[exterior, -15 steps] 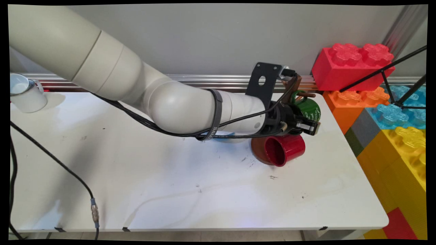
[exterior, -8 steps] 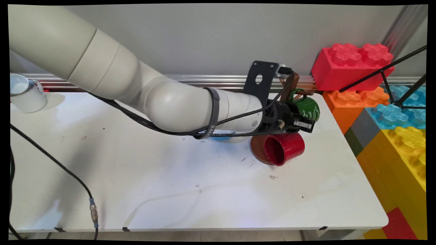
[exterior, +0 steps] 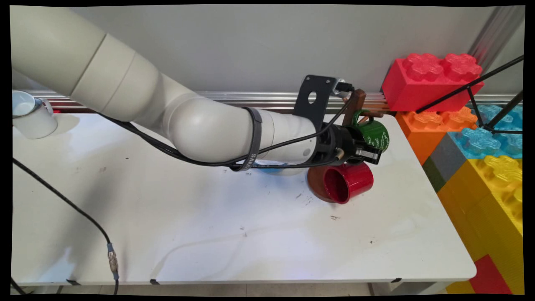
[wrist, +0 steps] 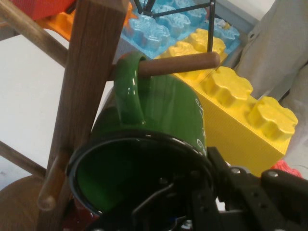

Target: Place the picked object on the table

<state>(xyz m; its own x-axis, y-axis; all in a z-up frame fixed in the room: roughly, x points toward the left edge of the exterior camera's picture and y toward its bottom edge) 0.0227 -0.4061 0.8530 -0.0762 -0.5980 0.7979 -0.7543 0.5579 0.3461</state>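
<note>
White table (exterior: 209, 234) under a grey wall carries a wooden mug tree (wrist: 84, 96) near its far right corner, and the green mug (wrist: 163, 120) hangs by its handle on a peg (wrist: 178, 65) of that tree. The gripper (exterior: 368, 151) sits at the mug's rim; whether it clamps the rim I cannot tell. A sound move here keeps the handle sliding along the peg's line, not sideways. Below hangs a red mug (exterior: 349, 182); toy bricks (exterior: 430, 79) stand just beyond the table's right edge
</note>
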